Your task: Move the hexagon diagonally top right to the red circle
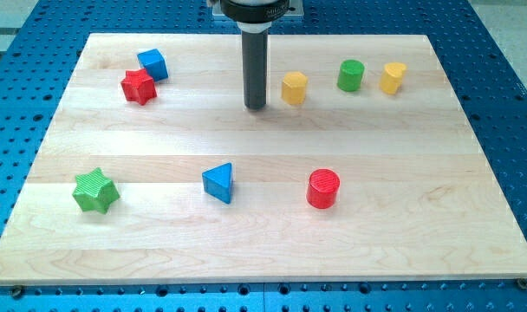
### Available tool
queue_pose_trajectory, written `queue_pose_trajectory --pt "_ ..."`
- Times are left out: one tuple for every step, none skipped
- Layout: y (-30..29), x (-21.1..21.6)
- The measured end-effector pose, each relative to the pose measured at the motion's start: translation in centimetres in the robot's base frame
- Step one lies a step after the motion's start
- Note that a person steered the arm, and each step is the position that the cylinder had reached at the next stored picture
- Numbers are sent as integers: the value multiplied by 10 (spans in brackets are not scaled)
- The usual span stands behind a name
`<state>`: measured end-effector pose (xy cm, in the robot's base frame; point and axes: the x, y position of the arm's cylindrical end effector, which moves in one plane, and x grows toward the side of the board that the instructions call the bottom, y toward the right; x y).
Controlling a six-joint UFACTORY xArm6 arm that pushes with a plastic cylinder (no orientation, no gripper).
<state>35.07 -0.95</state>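
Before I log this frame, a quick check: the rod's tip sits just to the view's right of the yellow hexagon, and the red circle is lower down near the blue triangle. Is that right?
Not quite. In the camera view my tip sits just to the view's left of the yellow hexagon, not its right. The rest holds: the red circle is lower down, to the view's right of the blue triangle.

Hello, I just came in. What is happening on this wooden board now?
A robot arm with a dark rod is pushing small coloured blocks on the wooden board. My tip stands just at the view's left of the yellow hexagon block, close beside it; contact is unclear. The red cylinder block lies lower, toward the view's bottom right, so the hexagon is not yet beside it.
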Motion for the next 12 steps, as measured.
queue_pose_trajectory --pt "0 -23" --pt "4 -31" --pt "4 -33" --pt "3 -34" --pt "-11 -34" --pt "-15 -35" --pt "-15 -35" --pt "-15 -44" --pt "8 -44" --pt "36 -33" --pt "91 -13" --pt "154 45"
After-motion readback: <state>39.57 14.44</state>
